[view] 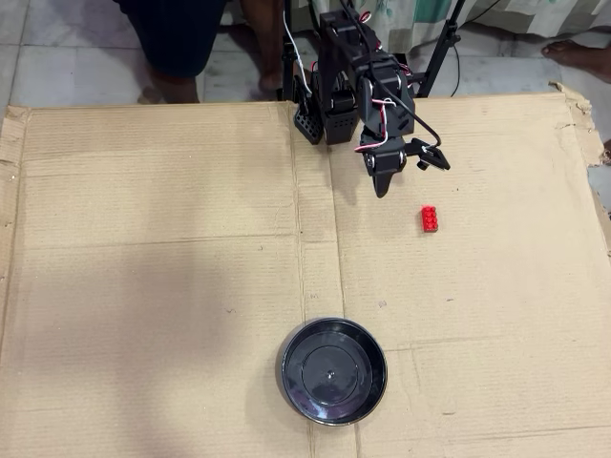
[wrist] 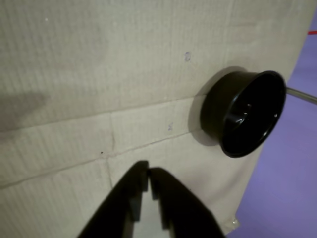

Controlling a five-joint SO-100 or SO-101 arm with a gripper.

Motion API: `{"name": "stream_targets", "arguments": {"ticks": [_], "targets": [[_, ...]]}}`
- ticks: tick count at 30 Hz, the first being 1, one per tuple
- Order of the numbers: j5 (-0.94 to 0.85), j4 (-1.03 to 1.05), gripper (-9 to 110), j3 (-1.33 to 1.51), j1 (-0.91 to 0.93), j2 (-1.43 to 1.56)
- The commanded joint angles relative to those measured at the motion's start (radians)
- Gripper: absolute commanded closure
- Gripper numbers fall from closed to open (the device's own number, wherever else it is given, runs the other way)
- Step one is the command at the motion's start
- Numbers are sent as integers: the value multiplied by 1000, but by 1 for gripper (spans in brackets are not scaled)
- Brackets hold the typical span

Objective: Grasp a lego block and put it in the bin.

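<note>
The lego block, a small red studded brick, lies on the cardboard in the overhead view, a little right of and below my gripper. The wrist view does not show it. My gripper hangs above the cardboard with its black fingertips touching and nothing between them. The bin, a round glossy black dish, sits near the cardboard's bottom edge, well below the gripper in the overhead view. In the wrist view the bin appears at the right, apart from the fingers.
A large creased cardboard sheet covers the work area, with a torn right edge. The arm's base stands at the top middle. A person's legs and a stand leg are behind it. Purple floor lies beyond the cardboard.
</note>
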Motion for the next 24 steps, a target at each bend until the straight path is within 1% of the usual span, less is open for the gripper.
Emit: {"name": "stream_targets", "arguments": {"ticks": [1,9,15,18,24], "targets": [[0,35,101,-95,-21,-28],[14,184,101,-287,-67,-123],[190,256,101,-410,-172,-192],[272,259,101,-422,-209,-207],[549,259,101,-407,-272,-210]]}}
